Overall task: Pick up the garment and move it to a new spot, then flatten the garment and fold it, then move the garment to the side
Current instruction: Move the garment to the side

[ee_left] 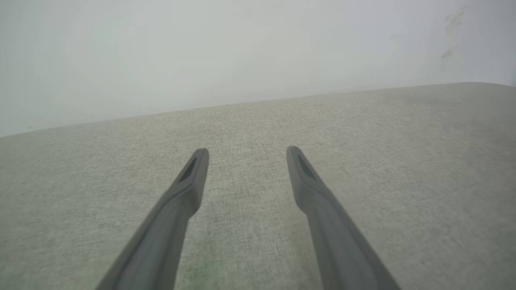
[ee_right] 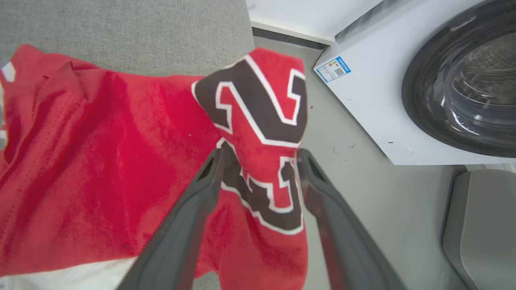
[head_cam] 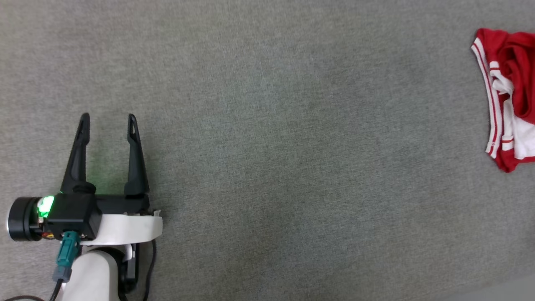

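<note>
A grey woven surface [head_cam: 267, 125] fills most of the head view, and a pale wall [ee_left: 242, 48] is seen behind it from the left wrist. Past its edge, a white front-loading washing machine [ee_right: 383, 100] stands on a grey floor [ee_right: 363, 193].

The garment [head_cam: 508, 96], a red jersey with white striped trim, lies crumpled at the far right of the surface. It is well apart from the left gripper [head_cam: 108, 116], whose fingers are spread wide over bare fabric with nothing between them. The right gripper [ee_right: 260, 155] is spread just as wide, yet a raised fold bearing the black number [ee_right: 250, 100] stands between its fingers and appears to touch both.

If cloth clings to a finger when that gripper is drawn away, the fold could be dragged along. The fold also seems to reach past the surface's edge (floor is seen behind it), so the jersey could slide off.

Much of the garment is cut off at the head view's right border. Collar and sleeves cannot be sorted out, nor can it be told whether the fold is caught or resting free.
</note>
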### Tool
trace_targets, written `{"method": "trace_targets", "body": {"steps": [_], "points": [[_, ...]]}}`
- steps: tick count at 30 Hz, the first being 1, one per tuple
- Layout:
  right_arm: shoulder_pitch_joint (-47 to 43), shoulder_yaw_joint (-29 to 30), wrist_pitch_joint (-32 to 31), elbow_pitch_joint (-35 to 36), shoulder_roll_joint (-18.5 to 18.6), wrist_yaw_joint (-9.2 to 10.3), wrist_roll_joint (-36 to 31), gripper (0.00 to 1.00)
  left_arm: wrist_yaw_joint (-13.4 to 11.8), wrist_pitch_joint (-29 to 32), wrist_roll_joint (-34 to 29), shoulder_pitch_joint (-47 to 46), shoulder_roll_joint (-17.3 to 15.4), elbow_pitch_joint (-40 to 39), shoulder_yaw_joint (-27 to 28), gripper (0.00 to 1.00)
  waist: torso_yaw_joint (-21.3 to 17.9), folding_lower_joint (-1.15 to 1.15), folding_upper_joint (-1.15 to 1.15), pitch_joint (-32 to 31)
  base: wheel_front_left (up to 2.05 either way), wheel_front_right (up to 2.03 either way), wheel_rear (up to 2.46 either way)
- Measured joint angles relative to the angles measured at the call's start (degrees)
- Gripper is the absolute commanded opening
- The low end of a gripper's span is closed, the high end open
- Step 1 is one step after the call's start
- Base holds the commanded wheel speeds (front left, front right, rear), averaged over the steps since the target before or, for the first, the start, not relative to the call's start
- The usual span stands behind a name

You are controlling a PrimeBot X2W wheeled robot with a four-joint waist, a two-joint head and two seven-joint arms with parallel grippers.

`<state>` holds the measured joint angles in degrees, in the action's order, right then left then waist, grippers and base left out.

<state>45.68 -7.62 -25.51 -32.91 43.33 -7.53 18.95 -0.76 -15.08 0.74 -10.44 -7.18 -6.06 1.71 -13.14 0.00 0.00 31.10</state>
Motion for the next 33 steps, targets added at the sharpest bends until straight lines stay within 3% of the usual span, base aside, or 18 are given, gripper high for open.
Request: {"method": "trace_targets", "body": {"steps": [6, 12, 18, 19, 21, 27, 33], "points": [[0.13, 3.37, 10.36, 3.19, -1.23, 0.0, -10.14, 1.0, -0.34, 0.01, 0.45, 2.17, 0.83, 0.87, -0.67, 1.0, 0.67, 0.0, 0.0, -4.79, 0.0, 0.0, 0.0], [0.2, 5.25, 23.45, 7.9, -6.44, 0.0, -16.51, 1.0, -0.94, 0.0, 0.66, 4.48, 1.83, 1.37, -0.97, 1.0, 1.93, 0.0, 0.0, -9.5, 0.0, 0.0, 0.0], [-0.54, 4.75, 35.97, 11.41, -13.85, 0.0, -18.35, 1.0, -1.47, 0.01, 1.08, 6.96, 2.49, 2.38, -1.43, 1.0, 3.94, 0.0, 0.0, -13.34, 0.0, 0.0, 0.0], [-0.54, 4.75, 35.97, 11.41, -13.85, 0.0, -18.35, 1.0, -1.47, 0.01, 1.08, 6.96, 2.49, 2.38, -1.43, 1.0, 3.94, 0.0, 0.0, -13.34, 0.0, 0.0, 0.0], [-2.52, 4.26, 38.67, 12.37, -17.84, 0.0, -17.67, 1.0, -1.72, 0.01, 1.23, 8.12, 2.75, 3.08, -1.76, 1.0, 5.11, 0.0, 0.0, -15.26, 0.0, 0.0, 0.0], [-7.64, 1.8, 40.19, 15.05, -24.43, 0.0, -16.38, 1.0, -1.85, 0.01, 1.45, 9.78, 3.23, 4.44, -2.47, 1.0, 7.08, -0.01, 0.0, -18.37, 0.0, 0.0, 0.0], [-16.56, 3.3, 40.45, 17.68, -30.55, 0.01, -14.59, 1.0, -2.46, 0.0, 1.65, 11.48, 3.69, 5.61, -3.24, 1.0, 9.02, -0.01, 0.0, -21.72, 0.0, 0.0, 0.0]]}}
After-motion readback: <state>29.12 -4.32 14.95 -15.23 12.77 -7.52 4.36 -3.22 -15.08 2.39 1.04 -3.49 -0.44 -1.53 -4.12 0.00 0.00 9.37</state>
